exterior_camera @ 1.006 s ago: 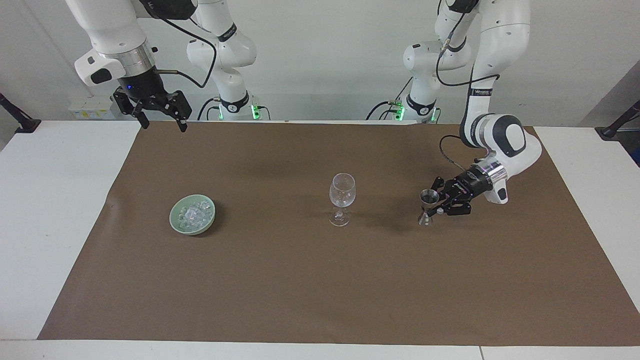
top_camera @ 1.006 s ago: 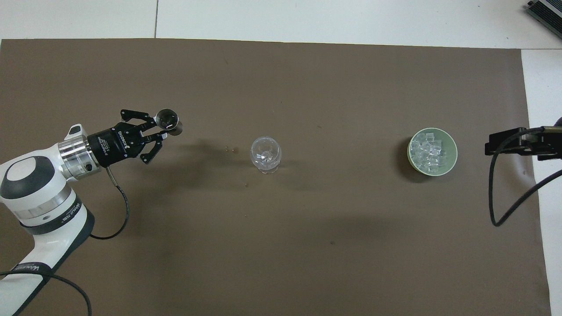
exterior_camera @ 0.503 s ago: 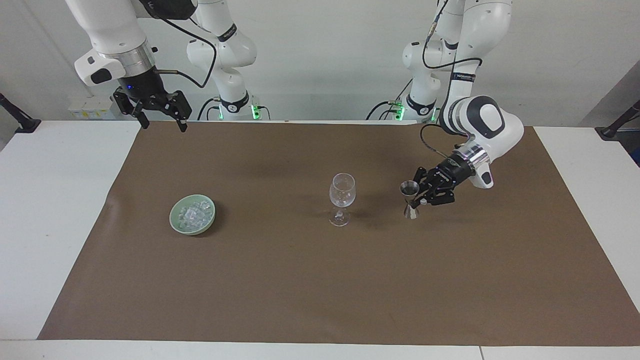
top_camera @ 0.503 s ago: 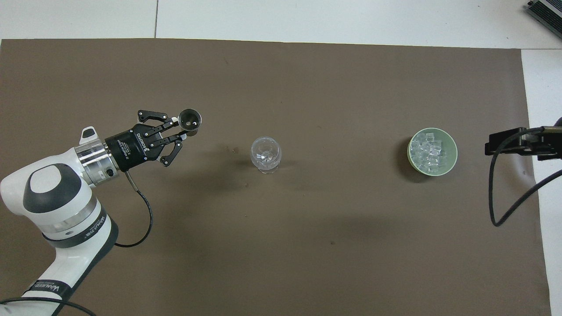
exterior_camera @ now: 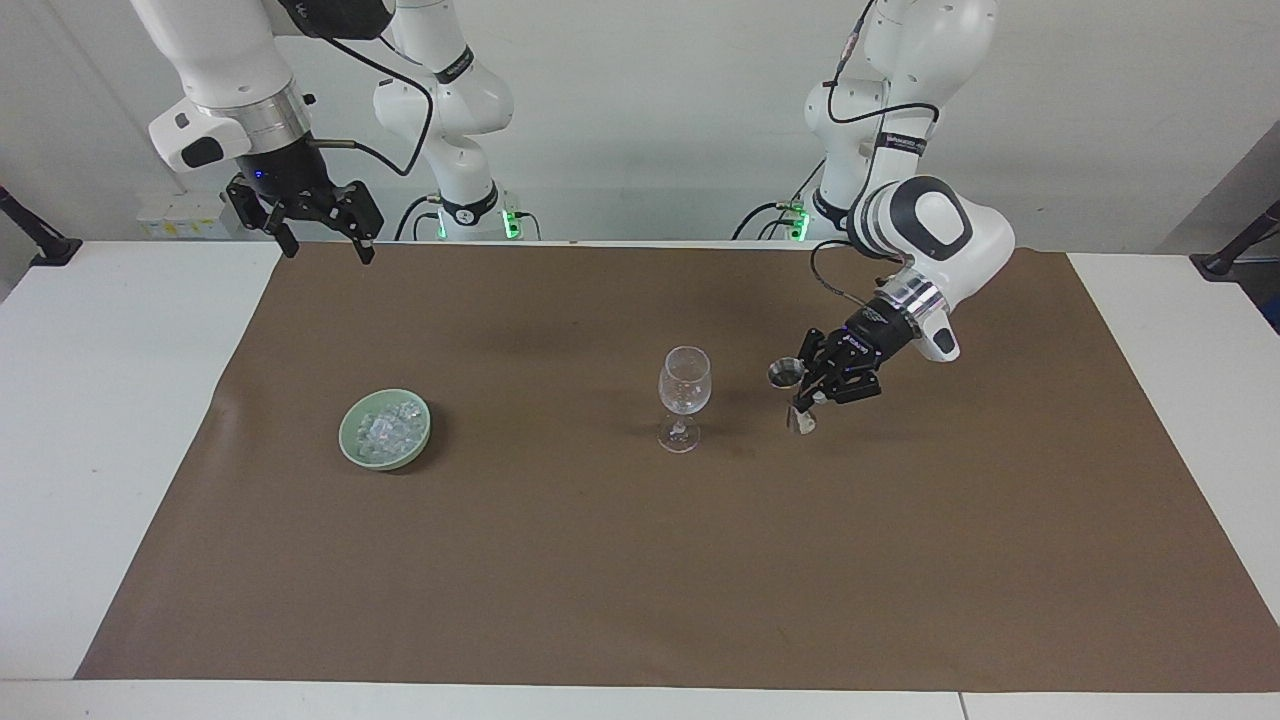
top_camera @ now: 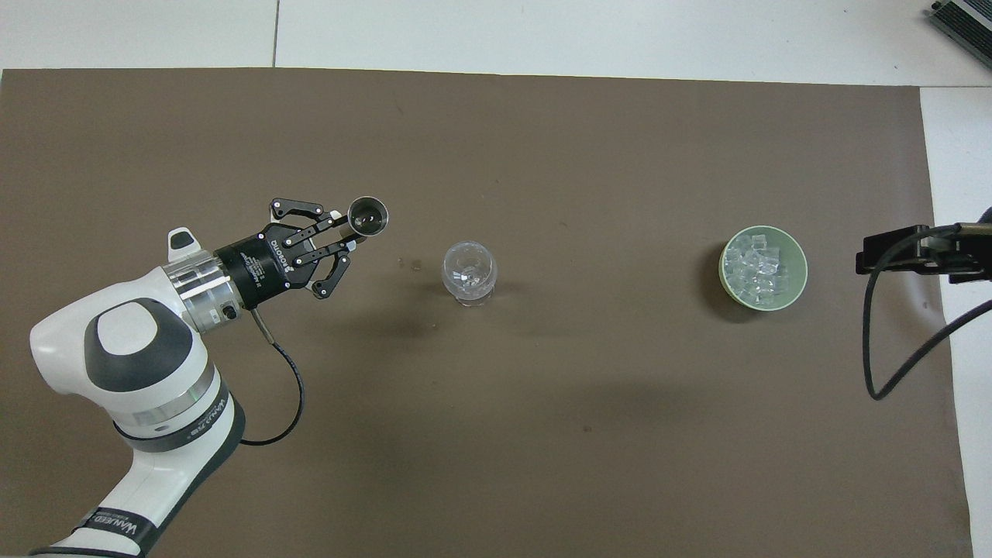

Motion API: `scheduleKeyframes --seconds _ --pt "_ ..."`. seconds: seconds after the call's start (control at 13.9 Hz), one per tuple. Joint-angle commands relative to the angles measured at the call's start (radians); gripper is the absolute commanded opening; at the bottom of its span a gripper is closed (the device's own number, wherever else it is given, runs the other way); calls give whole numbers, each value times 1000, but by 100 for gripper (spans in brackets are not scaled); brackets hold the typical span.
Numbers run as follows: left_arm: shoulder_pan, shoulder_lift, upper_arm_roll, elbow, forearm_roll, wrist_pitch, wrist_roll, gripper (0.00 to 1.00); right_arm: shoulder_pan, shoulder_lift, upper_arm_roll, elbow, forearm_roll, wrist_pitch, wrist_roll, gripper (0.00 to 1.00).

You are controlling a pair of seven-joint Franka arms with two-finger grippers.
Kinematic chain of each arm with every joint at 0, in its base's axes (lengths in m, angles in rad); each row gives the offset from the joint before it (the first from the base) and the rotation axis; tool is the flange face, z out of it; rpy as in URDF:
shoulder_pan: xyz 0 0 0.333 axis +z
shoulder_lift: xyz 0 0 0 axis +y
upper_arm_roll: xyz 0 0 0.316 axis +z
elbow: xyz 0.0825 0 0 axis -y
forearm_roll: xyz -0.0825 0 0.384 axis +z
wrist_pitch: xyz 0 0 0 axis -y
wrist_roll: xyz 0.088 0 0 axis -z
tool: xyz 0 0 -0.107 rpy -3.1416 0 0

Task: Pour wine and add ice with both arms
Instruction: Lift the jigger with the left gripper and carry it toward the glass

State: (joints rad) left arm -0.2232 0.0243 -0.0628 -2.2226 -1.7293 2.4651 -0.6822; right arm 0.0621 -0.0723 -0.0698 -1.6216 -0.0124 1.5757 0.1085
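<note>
We take the wine glass [exterior_camera: 684,398] at the middle of the brown mat [exterior_camera: 640,560] as our landmark.

About as far from the robots as the glass, our right gripper [exterior_camera: 318,237] waits high over the mat's edge, toward the right arm's end from the glass and well apart from it. Its jaws stand wide open and hold nothing.

Level with the glass, toward the left arm's end, our left gripper [exterior_camera: 815,385] is clamped tight on the narrow waist of a small metal jigger [exterior_camera: 795,393]. The jigger is lifted off the mat and slightly tilted, near the glass but not yet over its rim. In the overhead view its open cup [top_camera: 367,216] faces up.

The glass looks empty, so we judge the pour is not yet done. The risk is twofold. If we tip the jigger before it is over the bowl of the glass, wine lands on the mat. If we come in too low, the jigger or the gripper's splayed links may knock the tall, narrow-footed glass over.

On the right arm's side of the glass, about equally far from the robots, the pale green bowl [exterior_camera: 386,448] holds the ice [exterior_camera: 388,427], untouched.
</note>
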Motion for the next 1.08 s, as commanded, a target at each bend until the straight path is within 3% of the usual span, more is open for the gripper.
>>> scheduleKeyframes --seconds 0.0,1.01 --pt "-56 -30 6 3 -21 81 -16 0 -7 -21 2 -23 17 6 -26 100" --pt "-140 -12 -65 58 -7 319 -2 0 -7 -21 2 -23 17 6 -26 100"
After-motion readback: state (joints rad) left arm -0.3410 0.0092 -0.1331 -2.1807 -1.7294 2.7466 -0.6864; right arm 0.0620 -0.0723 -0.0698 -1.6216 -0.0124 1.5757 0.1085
